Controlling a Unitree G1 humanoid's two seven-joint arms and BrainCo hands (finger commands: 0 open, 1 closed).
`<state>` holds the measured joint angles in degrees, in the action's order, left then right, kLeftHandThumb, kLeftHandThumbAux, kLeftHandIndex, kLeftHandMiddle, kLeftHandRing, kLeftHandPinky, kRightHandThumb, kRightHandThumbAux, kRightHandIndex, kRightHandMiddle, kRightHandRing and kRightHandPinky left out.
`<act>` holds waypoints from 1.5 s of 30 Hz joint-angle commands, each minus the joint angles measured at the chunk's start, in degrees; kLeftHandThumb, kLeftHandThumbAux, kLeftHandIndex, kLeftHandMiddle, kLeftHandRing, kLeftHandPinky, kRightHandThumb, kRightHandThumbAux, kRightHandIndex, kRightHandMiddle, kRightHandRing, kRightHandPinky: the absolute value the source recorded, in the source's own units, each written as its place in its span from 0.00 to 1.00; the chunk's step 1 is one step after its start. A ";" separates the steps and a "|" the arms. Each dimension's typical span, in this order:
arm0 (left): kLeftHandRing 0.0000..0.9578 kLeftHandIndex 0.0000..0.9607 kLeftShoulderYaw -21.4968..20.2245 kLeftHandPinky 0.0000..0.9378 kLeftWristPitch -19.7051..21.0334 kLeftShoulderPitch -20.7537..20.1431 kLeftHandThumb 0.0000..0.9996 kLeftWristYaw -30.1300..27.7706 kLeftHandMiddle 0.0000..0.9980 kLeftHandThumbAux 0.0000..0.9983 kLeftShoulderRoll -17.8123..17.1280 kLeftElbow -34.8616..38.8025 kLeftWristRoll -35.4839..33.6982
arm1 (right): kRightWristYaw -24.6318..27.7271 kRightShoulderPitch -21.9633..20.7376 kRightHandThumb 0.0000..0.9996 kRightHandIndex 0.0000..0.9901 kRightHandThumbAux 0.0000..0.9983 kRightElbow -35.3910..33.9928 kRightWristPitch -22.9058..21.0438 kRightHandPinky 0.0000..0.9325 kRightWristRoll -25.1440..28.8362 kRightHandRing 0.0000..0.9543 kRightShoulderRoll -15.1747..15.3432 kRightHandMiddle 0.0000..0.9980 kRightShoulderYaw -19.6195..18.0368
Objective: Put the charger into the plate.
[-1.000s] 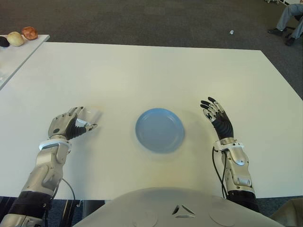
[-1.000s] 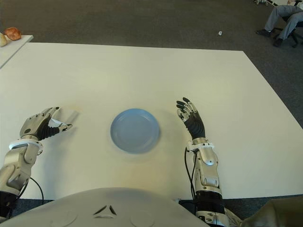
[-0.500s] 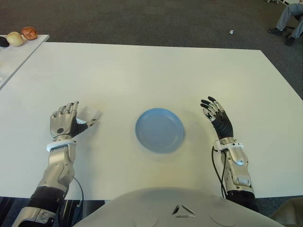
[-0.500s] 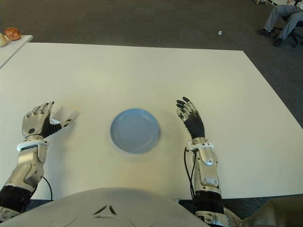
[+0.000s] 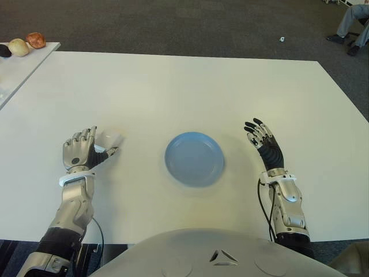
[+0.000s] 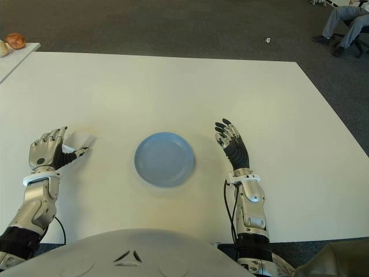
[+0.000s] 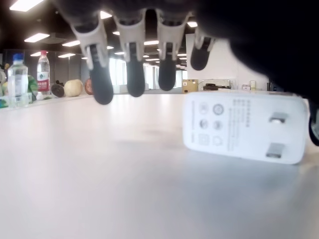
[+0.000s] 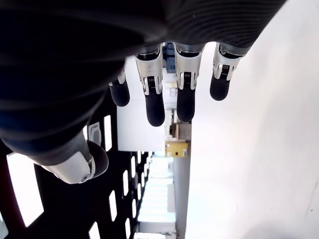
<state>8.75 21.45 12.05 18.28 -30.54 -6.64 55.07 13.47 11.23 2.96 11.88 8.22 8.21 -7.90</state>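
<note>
Two hands show on the white table (image 5: 190, 86), one on each side of the blue plate (image 5: 194, 158). We see the left hand (image 5: 79, 151) at the table's left part, well apart from the plate, its back turned up toward the head camera and its fingers (image 7: 134, 59) spread and slack, holding nothing. The charger (image 5: 109, 139), a white block, lies flat on the table just to the right of that hand; in the left wrist view it (image 7: 244, 125) lies under the fingertips, its printed face and two metal prongs turned toward the palm. We cannot tell whether the thumb touches it. The plate is bare and sits near the table's near middle. We find the right hand (image 5: 262, 140) just right of the plate, apart from it, fingers (image 8: 154, 94) extended and loose around nothing. At the far left, a second table (image 5: 17, 66) carries three small round items (image 5: 20, 46). At the far right corner, a seated person's legs (image 5: 353, 23) show on the dark carpet (image 5: 173, 26).
</note>
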 commanded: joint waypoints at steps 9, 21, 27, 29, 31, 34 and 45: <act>0.20 0.10 0.84 0.26 -0.23 -0.23 0.21 -3.03 0.17 0.32 -0.57 1.17 -0.48 | -0.20 0.87 0.01 0.11 0.59 0.60 0.14 0.09 0.55 0.17 -0.49 0.21 -0.23; 0.20 0.10 0.92 0.28 -0.31 0.26 0.21 -5.63 0.17 0.32 -0.71 2.51 -0.90 | -0.04 0.97 0.01 0.11 0.59 0.99 0.47 0.09 0.36 0.16 -0.22 0.21 -0.27; 0.23 0.10 1.12 0.32 -0.21 0.30 0.23 -6.93 0.18 0.32 -0.53 2.98 -0.91 | 0.02 1.06 0.01 0.10 0.59 1.01 0.58 0.08 0.34 0.17 -0.02 0.21 -0.36; 0.24 0.10 1.28 0.33 -0.10 0.32 0.23 -6.98 0.19 0.31 -0.38 3.11 -0.70 | 0.14 1.07 0.01 0.10 0.60 0.99 0.54 0.08 0.47 0.17 0.10 0.21 -0.46; 0.24 0.10 1.39 0.34 -0.07 0.37 0.23 -6.99 0.19 0.31 -0.31 3.19 -0.60 | 0.20 1.08 0.01 0.10 0.60 0.98 0.51 0.08 0.54 0.17 0.15 0.21 -0.51; 0.29 0.10 1.72 0.40 -0.03 0.59 0.23 -7.06 0.22 0.30 -0.08 3.45 -0.55 | 0.32 1.06 0.01 0.10 0.60 0.99 0.54 0.08 0.63 0.17 0.17 0.21 -0.54; 0.32 0.10 2.38 0.43 0.89 0.58 0.25 -8.59 0.23 0.30 0.75 4.12 -0.83 | 0.80 1.04 0.01 0.11 0.60 0.97 0.41 0.08 0.86 0.16 0.27 0.21 -0.84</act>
<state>10.31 21.88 12.40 11.41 -30.40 -2.78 54.59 14.09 12.00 3.40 12.09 8.27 8.40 -8.36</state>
